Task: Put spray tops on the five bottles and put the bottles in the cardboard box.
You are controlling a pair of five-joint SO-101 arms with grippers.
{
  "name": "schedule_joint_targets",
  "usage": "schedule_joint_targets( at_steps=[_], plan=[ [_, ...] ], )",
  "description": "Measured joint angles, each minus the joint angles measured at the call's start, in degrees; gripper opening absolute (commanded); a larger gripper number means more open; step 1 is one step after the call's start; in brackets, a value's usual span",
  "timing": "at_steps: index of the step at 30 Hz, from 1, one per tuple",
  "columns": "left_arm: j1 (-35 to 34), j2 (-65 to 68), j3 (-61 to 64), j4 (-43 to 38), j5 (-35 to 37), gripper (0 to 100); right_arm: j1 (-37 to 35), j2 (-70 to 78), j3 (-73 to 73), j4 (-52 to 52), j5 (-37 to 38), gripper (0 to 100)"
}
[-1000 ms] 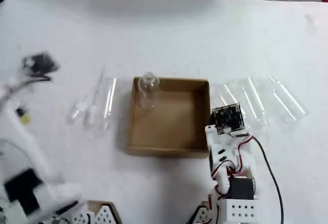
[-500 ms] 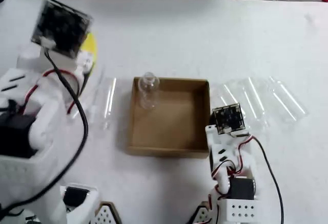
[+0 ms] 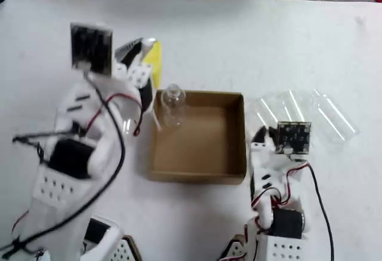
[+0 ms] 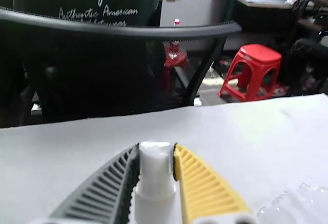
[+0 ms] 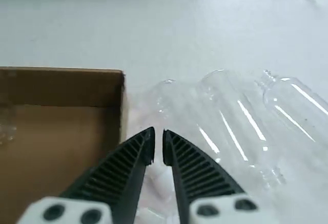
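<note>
The left tool (image 4: 156, 151) is seen clamped on a white spray top (image 4: 152, 178), which is gripped between the grey and the yellow finger. The lower part of the spray top is cut off at the frame edge. In the high view the left tool (image 3: 142, 55) is held above the surface (image 3: 239, 40), just behind the back left corner of the cardboard box (image 3: 197, 176). There the spray top cannot be made out between the fingers.

One clear bottle (image 3: 173, 104) is seen standing upright inside the box, at its back left corner, with no top on its neck.

The right tool (image 5: 158, 144) is narrowed to a thin slit, with nothing held in it. It is placed just beside the right wall of the cardboard box (image 5: 61, 86). Beyond it, clear bottles (image 5: 228, 119) are laid side by side on the surface, to the right of the box. Their outlines are hard to trace against the white, so their number cannot be told with certainty.
</note>
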Motion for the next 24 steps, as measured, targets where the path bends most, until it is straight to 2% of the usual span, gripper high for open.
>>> schedule_joint_targets(
  at_steps=[5,11,17,22,24],
  plan=[
    [2.0,-11.5,4.0,-1.8,-5.0,2,-11.3,0.0,-11.7,7.3,0.0,1.5],
    [1.8,-19.7,2.5,2.3,-11.3,2,-23.8,-0.4,-22.8,6.3,6.2,1.5],
    [3.2,-20.0,-0.5,1.6,-3.5,2,-35.3,-0.4,-29.7,5.8,6.5,1.5],
    [8.2,-16.0,-0.8,-0.3,-2.3,2,-44.3,-0.4,-27.8,2.5,6.5,1.5],
    [10.8,-14.5,-0.7,-0.3,-2.0,2,-45.3,-0.4,-23.9,-0.1,6.6,1.5]
  ],
)
